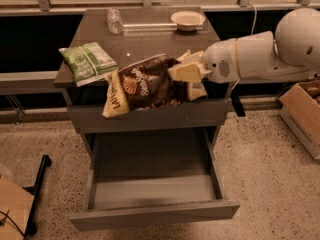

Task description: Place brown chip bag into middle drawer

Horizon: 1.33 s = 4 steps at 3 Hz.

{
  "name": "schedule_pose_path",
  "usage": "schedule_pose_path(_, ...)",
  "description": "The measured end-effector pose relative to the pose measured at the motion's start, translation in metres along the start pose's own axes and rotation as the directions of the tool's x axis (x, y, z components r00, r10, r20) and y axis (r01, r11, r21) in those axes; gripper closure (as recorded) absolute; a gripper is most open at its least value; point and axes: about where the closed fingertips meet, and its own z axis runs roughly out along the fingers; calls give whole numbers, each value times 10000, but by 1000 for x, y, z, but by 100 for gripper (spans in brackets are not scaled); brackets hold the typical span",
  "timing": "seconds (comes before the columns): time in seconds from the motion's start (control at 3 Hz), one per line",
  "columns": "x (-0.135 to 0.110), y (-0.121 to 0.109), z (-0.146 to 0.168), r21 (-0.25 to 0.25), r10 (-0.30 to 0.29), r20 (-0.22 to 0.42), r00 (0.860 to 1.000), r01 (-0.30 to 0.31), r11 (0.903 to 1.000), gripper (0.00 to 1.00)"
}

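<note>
The cream hand (189,76) clamps the crinkly dark-brown chip bag (145,86) at the front edge of the dark bench (150,40), above the open grey drawer (150,193).

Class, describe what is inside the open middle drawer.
In the middle drawer only a bare grey floor shows; its rear lies in shadow beneath the cabinet, unseen. The gripper holds the brown chip bag above it, at the cabinet top's front edge.

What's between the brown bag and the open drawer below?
In the camera view, only the closed drawer front; otherwise bare. The claw grips the bag at the countertop's front edge, above the open drawer.
</note>
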Motion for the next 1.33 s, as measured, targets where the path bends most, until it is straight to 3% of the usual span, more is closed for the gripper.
schedule_pose_path(0.33,44,38,11,-87,824,-698,9942,-832,9965,100)
schedule_pose_path(0.67,120,61,40,-23,2106,-1765,9615,-2143,9768,100)
schedule_pose_path(1.0,188,68,71,119,3201,-2473,9145,-3274,9448,100)
schedule_pose_path(1.33,254,61,110,112,4210,-3069,8535,-4391,8984,100)
